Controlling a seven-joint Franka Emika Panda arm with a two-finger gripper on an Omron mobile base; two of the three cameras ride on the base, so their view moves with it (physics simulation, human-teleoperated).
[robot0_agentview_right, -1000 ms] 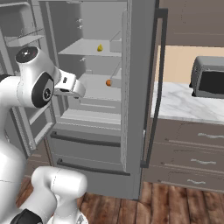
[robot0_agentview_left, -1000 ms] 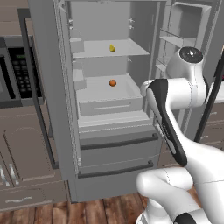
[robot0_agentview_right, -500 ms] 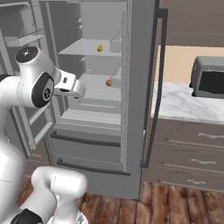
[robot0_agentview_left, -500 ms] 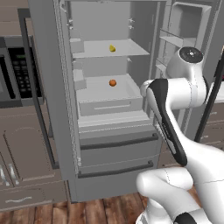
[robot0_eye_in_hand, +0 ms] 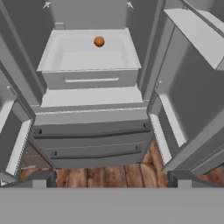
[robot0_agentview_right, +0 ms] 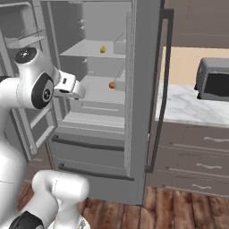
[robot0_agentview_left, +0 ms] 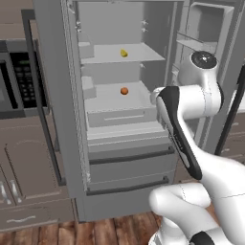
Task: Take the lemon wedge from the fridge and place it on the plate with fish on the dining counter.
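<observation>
While the jaws stand spread and empty, the lemon wedge [robot0_agentview_left: 124, 53] lies well above on the fridge [robot0_agentview_left: 57, 95] shelf.

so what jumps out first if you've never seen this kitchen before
The tall grey fridge stands wide open, its pale shelves nearly bare. A tiny yellow lemon wedge sits on the upper shelf, and a small orange ball lies on the shelf below it. The big white robot arm bends in front of the fridge on its right side, its claw open and pointed at the lower shelves and drawers.
</observation>
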